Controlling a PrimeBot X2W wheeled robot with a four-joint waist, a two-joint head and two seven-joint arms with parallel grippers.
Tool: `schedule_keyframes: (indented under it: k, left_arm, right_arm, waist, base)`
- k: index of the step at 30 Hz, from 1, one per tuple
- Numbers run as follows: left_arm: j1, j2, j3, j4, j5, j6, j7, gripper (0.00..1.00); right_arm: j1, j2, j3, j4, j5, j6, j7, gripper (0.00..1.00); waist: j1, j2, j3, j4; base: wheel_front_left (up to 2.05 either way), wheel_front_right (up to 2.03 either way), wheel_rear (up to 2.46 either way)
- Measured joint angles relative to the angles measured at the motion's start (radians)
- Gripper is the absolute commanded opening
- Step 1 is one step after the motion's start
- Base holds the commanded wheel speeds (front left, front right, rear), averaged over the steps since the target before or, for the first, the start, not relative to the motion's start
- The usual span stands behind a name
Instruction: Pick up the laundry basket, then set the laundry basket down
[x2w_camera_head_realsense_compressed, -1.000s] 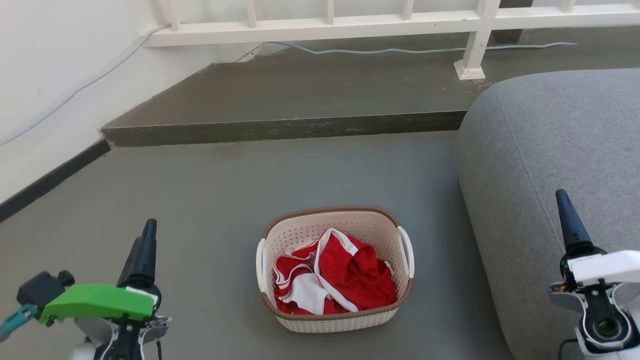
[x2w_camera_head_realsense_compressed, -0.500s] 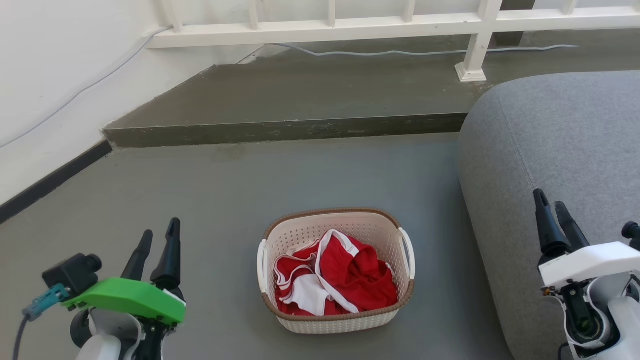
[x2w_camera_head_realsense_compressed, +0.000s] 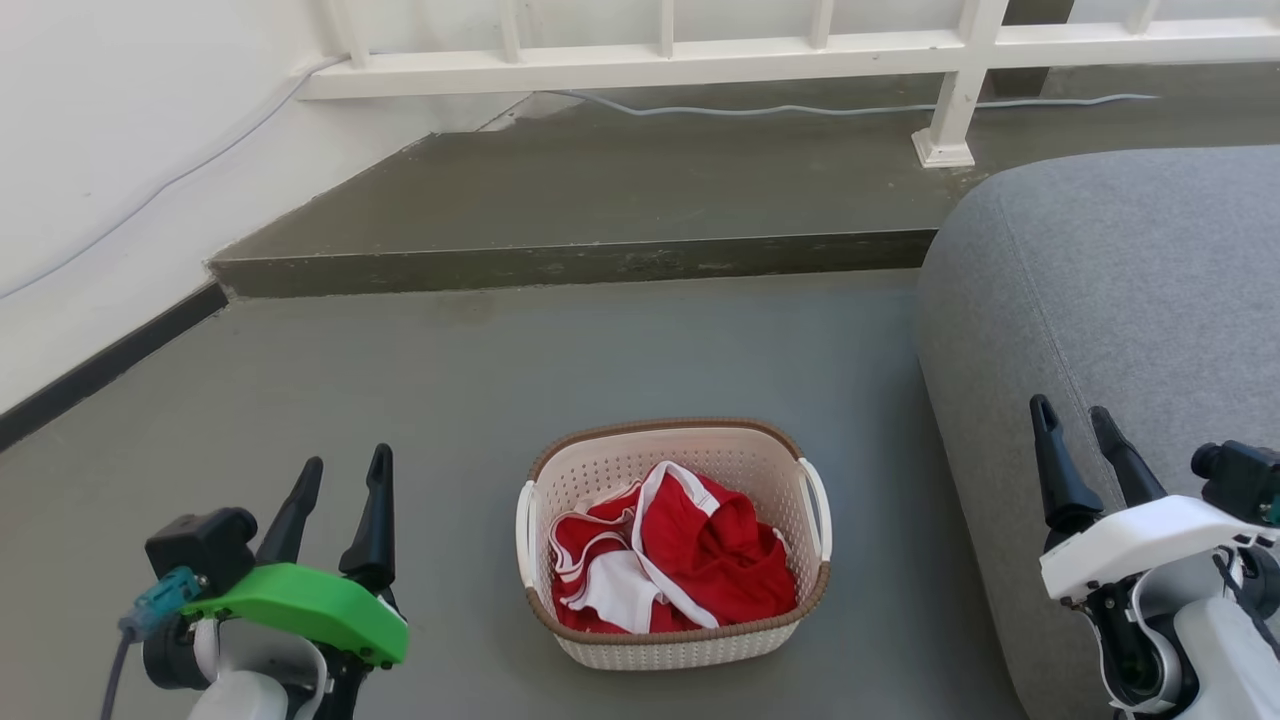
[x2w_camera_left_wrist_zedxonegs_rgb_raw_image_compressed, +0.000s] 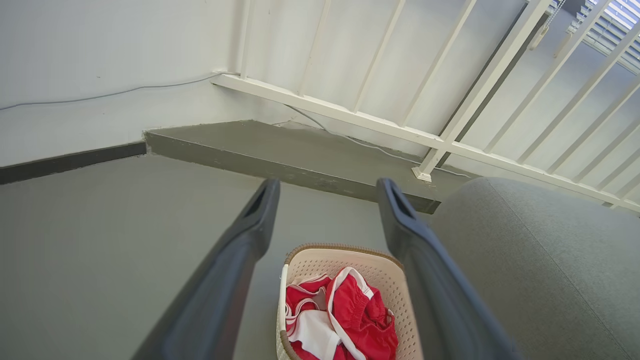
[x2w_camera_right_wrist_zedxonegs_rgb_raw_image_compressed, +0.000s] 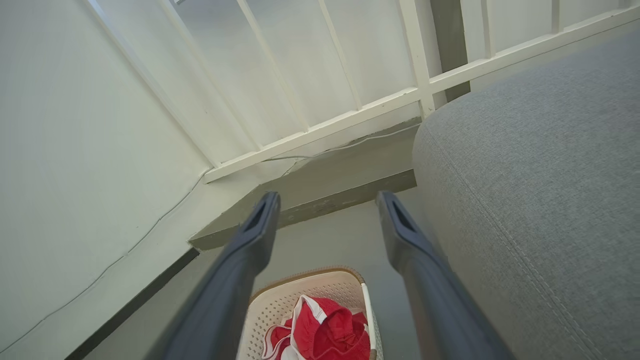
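Observation:
The laundry basket (x2w_camera_head_realsense_compressed: 690, 455) is cream perforated plastic with a brown rim and white side handles. It sits on the grey floor and holds red and white clothes (x2w_camera_head_realsense_compressed: 670, 560). My left gripper (x2w_camera_head_realsense_compressed: 345, 470) is open and empty, well to the basket's left and above the floor. My right gripper (x2w_camera_head_realsense_compressed: 1072, 420) is open and empty off to the right, in front of the grey sofa. The left wrist view has the basket (x2w_camera_left_wrist_zedxonegs_rgb_raw_image_compressed: 370, 265) low between its fingers (x2w_camera_left_wrist_zedxonegs_rgb_raw_image_compressed: 260, 220). Near the bottom edge of the right wrist view the basket (x2w_camera_right_wrist_zedxonegs_rgb_raw_image_compressed: 305, 295) appears below the fingers (x2w_camera_right_wrist_zedxonegs_rgb_raw_image_compressed: 260, 225).
A large grey sofa (x2w_camera_head_realsense_compressed: 1110, 290) fills the right side, close to the basket. A raised concrete step (x2w_camera_head_realsense_compressed: 570, 260) runs across behind the basket, with a white railing (x2w_camera_head_realsense_compressed: 800, 45) and a cable beyond. A white wall (x2w_camera_head_realsense_compressed: 100, 150) with a dark skirting stands on the left.
Both grippers have turned at the wrist so that two spread fingers of each now show instead of one edge-on. Left moved right, right moved left, toward the basket. The basket has stayed put.

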Motion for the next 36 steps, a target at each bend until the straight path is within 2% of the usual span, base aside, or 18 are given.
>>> schedule_keyframes:
  k: [16, 29, 36]
  left_arm:
    - [0.000, 0.000, -0.046, 0.026, 0.213, 0.050, -0.051, 1.00]
    - [0.000, -0.012, -0.072, 0.055, 0.348, 0.075, -0.095, 1.00]
    - [0.000, -0.028, -0.067, 0.068, 0.354, 0.076, -0.095, 1.00]
  right_arm:
    - [0.000, -0.021, 0.066, 0.020, -0.210, -0.048, -0.053, 1.00]
    - [0.001, -0.023, 0.098, 0.040, -0.355, -0.073, -0.095, 1.00]
    - [0.001, -0.020, 0.091, 0.050, -0.356, -0.083, -0.101, 1.00]
  waist:
    - [0.0000, 0.0000, -0.005, 0.001]
    - [0.0000, 0.0000, -0.009, 0.002]
    - [0.0000, 0.0000, -0.010, 0.000]
  base:
    - [0.00, 0.00, 0.00]
    - [0.00, 0.00, 0.00]
    - [0.00, 0.00, 0.00]
